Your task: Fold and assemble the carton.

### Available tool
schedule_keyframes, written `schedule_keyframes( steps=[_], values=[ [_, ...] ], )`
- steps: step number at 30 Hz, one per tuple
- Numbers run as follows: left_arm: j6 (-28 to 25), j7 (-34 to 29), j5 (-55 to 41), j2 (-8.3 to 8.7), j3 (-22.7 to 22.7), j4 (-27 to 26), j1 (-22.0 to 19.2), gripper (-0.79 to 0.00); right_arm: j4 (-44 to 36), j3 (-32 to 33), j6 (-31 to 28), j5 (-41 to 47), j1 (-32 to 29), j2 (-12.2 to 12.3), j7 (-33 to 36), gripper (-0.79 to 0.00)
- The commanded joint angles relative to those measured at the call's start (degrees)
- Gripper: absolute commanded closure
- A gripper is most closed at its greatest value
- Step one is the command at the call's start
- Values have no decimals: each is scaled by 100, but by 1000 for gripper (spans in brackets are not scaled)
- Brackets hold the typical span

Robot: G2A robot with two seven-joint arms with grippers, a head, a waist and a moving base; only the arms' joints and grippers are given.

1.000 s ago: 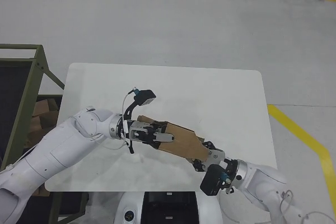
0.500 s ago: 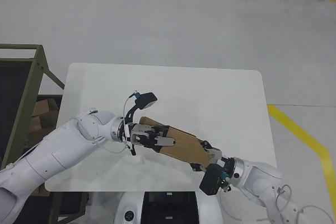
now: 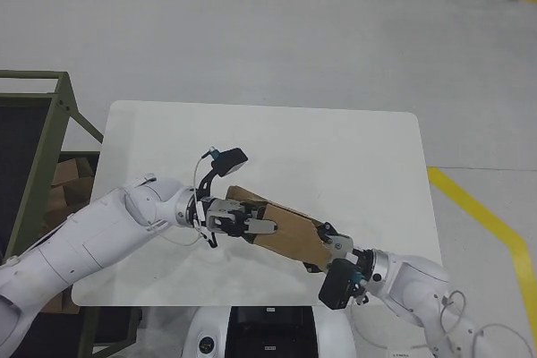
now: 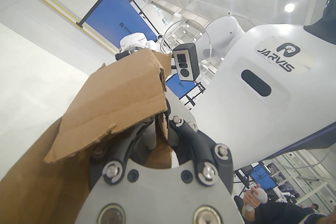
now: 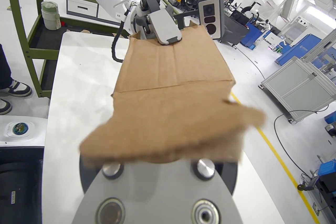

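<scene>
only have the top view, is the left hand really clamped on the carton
observer: yes, right wrist view shows a finger of the left hand pressed flat on top of the carton
operator: is it lying on the table
observer: no, that view shows it lifted off the table
operator: any flap up
observer: left wrist view shows an end flap raised beside that hand, its edge ragged
</scene>
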Motion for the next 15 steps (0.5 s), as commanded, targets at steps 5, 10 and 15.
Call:
schedule_keyframes(
  steps=[5,10,15],
  values=[
    [0,0,-130,89,-15,-27,-58,0,-130,443,-10,69,-437,79,-200,-314],
    [0,0,-92,136,-146,-64,-23,0,-245,901,134,121,-957,145,-512,-329],
    [0,1,100,167,-383,-107,90,0,-197,1333,175,413,-1434,191,-883,-357]
  ],
)
